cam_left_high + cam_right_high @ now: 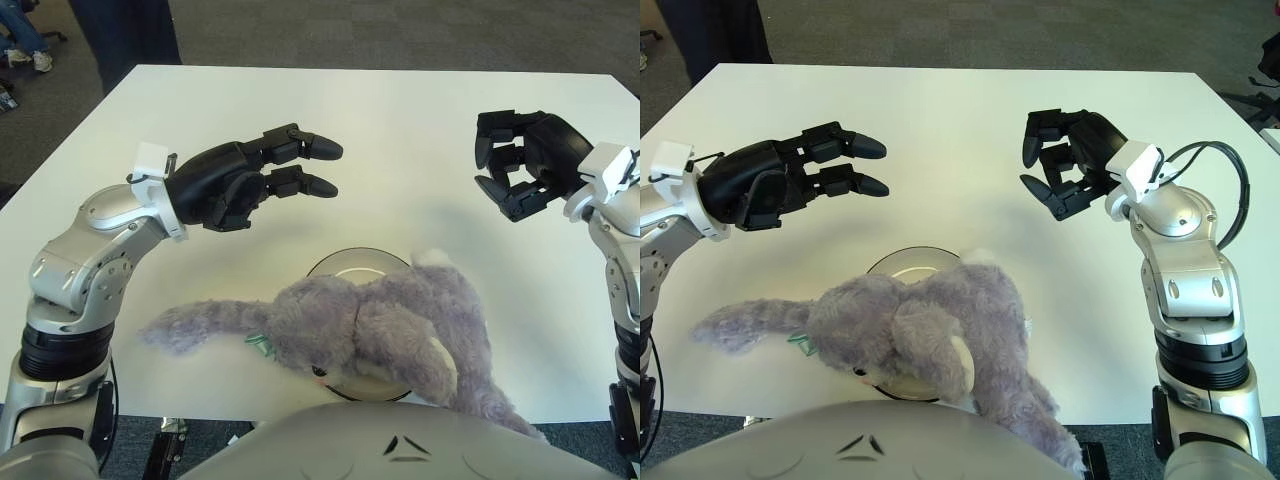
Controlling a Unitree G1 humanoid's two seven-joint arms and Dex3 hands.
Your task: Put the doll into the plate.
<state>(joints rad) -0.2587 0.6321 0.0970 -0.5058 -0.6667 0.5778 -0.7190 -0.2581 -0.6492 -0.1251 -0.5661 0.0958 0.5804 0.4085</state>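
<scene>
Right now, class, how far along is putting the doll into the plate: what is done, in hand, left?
Done: the grey doll already lies across the plate, covering most of it; its long ear and a leg trail onto the table.
In hand: nothing. The left hand and right hand show above the table, fingers holding nothing.
Left: probably little, perhaps tucking in the trailing parts.
</scene>
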